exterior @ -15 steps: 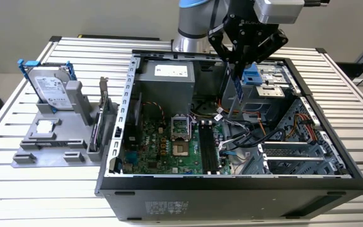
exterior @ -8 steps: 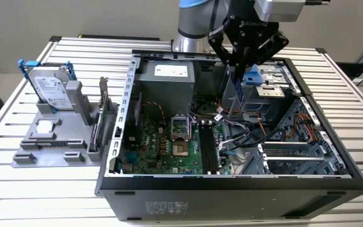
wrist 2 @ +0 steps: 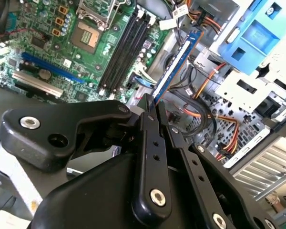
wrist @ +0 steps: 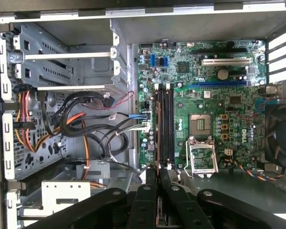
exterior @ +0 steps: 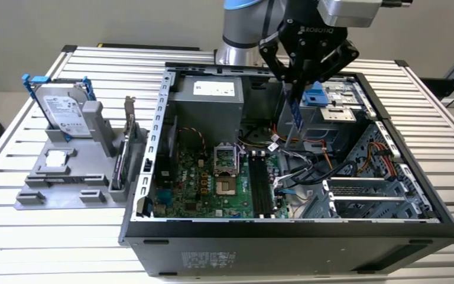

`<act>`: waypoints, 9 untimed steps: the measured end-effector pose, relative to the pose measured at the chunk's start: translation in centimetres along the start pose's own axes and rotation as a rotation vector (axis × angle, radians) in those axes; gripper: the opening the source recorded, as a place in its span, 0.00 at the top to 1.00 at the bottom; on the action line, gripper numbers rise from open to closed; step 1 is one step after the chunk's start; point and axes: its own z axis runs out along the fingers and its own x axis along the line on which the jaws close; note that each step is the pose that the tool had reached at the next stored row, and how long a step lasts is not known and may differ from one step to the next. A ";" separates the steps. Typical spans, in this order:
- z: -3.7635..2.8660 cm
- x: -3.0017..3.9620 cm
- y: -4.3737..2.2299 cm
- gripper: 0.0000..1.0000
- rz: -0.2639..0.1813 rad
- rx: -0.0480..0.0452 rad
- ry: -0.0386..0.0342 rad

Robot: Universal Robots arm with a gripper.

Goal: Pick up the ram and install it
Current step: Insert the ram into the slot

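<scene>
**Gripper and ram over the open case.** We see the gripper (exterior: 297, 83) clamped on the upper end of the ram (exterior: 297, 113), which hangs upright above the interior of the open computer case (exterior: 290, 236). In the second wrist view the fingers (wrist 2: 150, 143) pinch the ram (wrist 2: 175, 67), whose blue face runs out over the cables (wrist 2: 200, 109), beside the motherboard (wrist 2: 52, 52). We find the ram well apart from the black memory slots (exterior: 260, 186), which lie flat on the board beside the processor socket (exterior: 223, 163). At the exterior view's left, a hard drive (exterior: 63, 109) stands in a grey holder (exterior: 61, 189) on the slatted table (exterior: 45, 248).
</scene>
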 end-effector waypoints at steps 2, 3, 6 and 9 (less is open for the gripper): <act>0.02 0.00 0.00 1.00 0.000 -0.0004 -0.0016; 0.05 0.00 0.00 1.00 0.000 -0.0003 -0.0018; 0.22 -0.01 -0.01 1.00 0.000 -0.0002 -0.0029; 0.48 -0.01 -0.02 1.00 -0.001 -0.0006 -0.0089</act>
